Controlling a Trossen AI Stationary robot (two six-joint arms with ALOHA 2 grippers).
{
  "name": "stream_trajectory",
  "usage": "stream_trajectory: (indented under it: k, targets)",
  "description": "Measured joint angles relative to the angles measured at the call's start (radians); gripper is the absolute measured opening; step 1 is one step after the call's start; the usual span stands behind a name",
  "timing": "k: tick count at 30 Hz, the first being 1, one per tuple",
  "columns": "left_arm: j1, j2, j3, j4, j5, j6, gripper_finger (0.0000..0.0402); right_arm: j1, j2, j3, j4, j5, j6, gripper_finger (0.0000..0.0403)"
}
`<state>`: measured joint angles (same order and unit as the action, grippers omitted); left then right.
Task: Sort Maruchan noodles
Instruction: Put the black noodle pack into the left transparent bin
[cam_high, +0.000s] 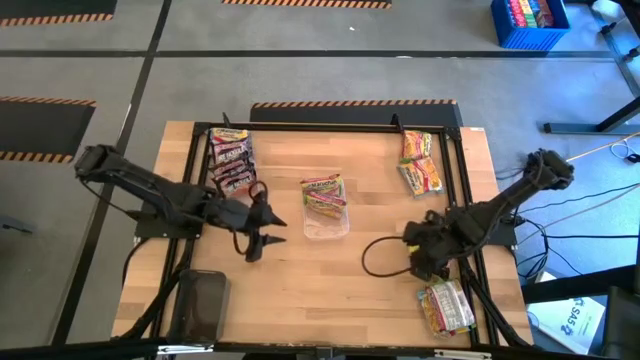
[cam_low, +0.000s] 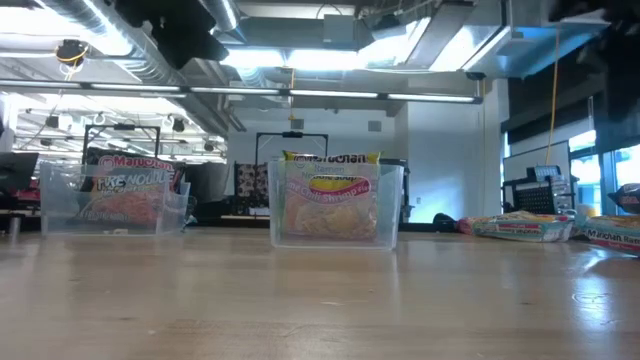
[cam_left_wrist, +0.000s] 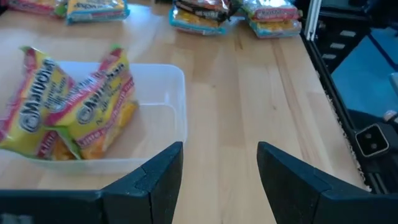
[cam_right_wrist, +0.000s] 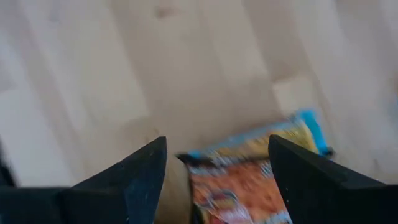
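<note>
Trays: two clear ones; centre tray (cam_high: 326, 222) held yellow packets (cam_high: 324, 192), two showing in the left wrist view; far-left tray (cam_high: 231, 160) held maroon packets (cam_high: 231, 155), count unclear
Loose packets: a pile (cam_high: 420, 162) near the far right edge, a silvery pile (cam_high: 446, 306) at the near right edge; exact numbers cannot be told
Left gripper (cam_high: 262, 232): jaws spread, empty, just left of the centre tray
Right gripper (cam_high: 424, 248): jaws spread, over a packet (cam_right_wrist: 239, 180)
Open room: bare table (cam_high: 300, 290) in the near middle
</note>
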<state>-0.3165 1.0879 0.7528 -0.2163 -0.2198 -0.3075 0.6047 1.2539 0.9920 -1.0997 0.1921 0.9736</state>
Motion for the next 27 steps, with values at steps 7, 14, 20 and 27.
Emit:
stream_trajectory:
  k: [7, 14, 20, 27]
  targets:
    - [-0.073, 0.073, 0.000, 0.027, -0.072, -0.043, 0.0199, 0.076, -0.001, -0.011, -0.068, 0.010, 0.254, 0.0264]
    - [-0.119, 0.143, 0.000, 0.056, -0.110, -0.054, 0.0199, 0.154, 0.044, -0.059, 0.021, -0.026, 0.361, 0.0264]
    - [-0.125, 0.172, 0.000, 0.053, -0.112, -0.071, 0.0199, 0.155, 0.084, -0.060, 0.022, -0.040, 0.360, 0.0264]
    - [-0.125, 0.177, 0.000, 0.053, -0.113, -0.079, 0.0199, 0.155, 0.084, -0.017, -0.021, -0.061, 0.362, 0.0264]
